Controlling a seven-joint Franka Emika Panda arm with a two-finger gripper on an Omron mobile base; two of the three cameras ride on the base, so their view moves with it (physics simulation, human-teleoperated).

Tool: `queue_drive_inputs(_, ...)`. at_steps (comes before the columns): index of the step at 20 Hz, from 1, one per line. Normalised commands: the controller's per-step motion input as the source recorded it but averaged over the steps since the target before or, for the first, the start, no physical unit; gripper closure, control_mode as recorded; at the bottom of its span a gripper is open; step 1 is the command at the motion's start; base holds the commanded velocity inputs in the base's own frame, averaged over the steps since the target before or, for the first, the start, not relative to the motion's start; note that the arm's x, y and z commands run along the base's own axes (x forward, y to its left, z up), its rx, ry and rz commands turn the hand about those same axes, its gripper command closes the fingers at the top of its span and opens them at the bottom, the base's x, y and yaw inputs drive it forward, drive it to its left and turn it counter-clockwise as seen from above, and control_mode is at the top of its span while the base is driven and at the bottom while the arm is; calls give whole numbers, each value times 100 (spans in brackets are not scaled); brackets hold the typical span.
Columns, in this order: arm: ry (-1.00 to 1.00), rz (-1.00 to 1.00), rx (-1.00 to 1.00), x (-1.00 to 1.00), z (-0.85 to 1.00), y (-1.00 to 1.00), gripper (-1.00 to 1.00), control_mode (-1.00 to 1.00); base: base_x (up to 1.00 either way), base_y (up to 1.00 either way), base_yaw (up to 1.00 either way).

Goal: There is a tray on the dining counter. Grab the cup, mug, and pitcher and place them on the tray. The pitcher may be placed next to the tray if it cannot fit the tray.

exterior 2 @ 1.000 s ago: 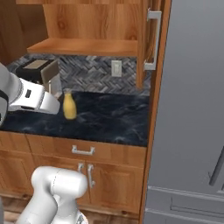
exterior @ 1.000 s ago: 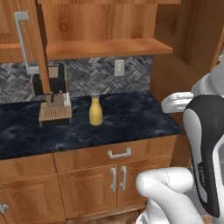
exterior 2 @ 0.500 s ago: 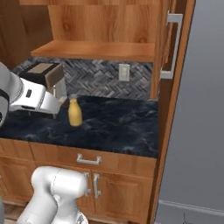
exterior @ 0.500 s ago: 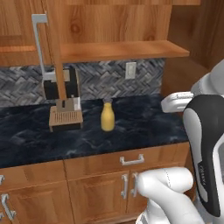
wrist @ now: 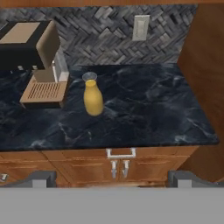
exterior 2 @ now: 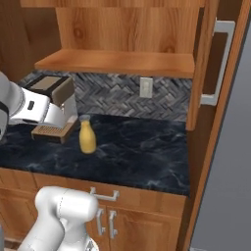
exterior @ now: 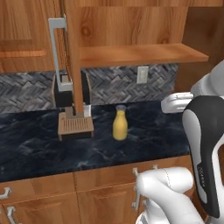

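Pitcher [wrist: 92, 99] upright on counter [wrist: 144, 113], well beyond open tool [wrist: 111, 179].

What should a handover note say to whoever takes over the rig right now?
Gripper: open, empty, held back from the counter.
Pitcher: upright on the black marble counter by the herringbone wall, right of the coffee machine, untouched.
Done: nothing that these views show.
Left: grasp the pitcher and carry it to the tray, then fetch the cup and mug.
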Motion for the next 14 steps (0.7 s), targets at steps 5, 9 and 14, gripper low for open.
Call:
queue_drive_inputs(5, 0, 0, 0, 0, 0, 0, -100, 100, 45, 0, 0)
queue_drive_inputs(9, 0, 0, 0, 0, 0, 0, -100, 100, 38, 3, 0)
queue_drive_inputs(14, 0, 0, 0, 0, 0, 0, -100, 100, 37, 5, 0)
